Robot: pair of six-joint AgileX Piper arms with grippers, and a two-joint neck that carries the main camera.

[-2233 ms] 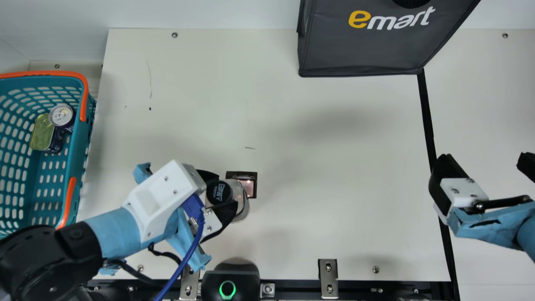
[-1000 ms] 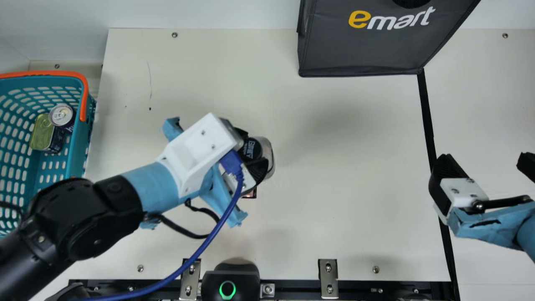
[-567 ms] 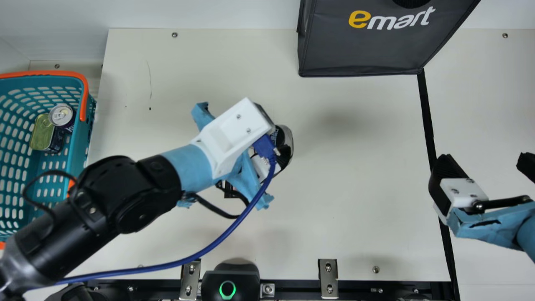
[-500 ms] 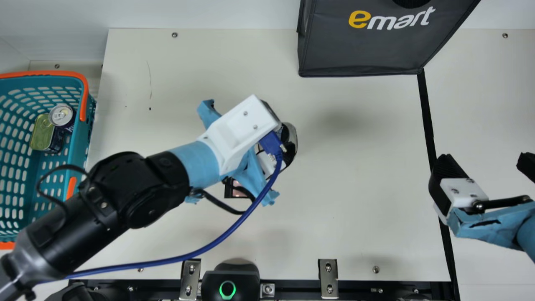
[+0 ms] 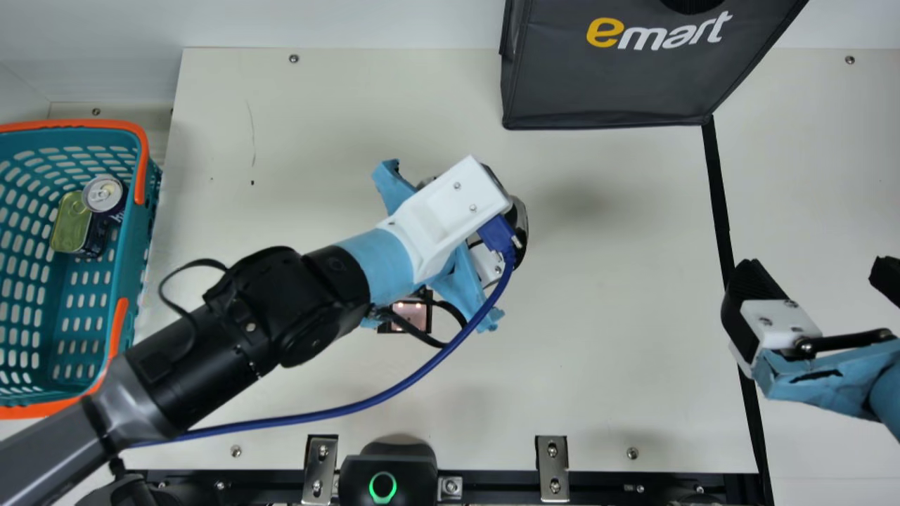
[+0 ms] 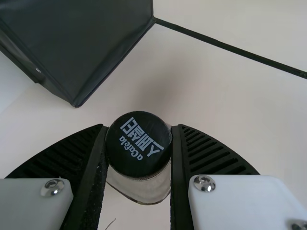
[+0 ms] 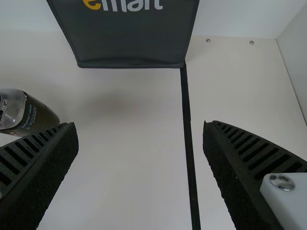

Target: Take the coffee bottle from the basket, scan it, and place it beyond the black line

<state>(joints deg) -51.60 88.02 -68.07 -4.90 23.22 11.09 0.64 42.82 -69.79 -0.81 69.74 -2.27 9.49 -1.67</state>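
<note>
The coffee bottle (image 6: 138,155) is out of the basket (image 5: 132,239), clamped in the left hand (image 6: 138,133) near the main view's centre; scanning cannot be confirmed. Placement beyond the black line (image 5: 718,197), at frame right, remains. The right hand (image 5: 819,274) is spread apart.

Looks like a robot lab mocked up as a shop checkout: arms (image 5: 302,302) over a bench (image 5: 619,351) with bolted brackets (image 5: 552,472), white walls (image 5: 337,21), a shopping basket (image 5: 132,246) holding cans (image 5: 104,193), a bag (image 5: 605,84).
</note>
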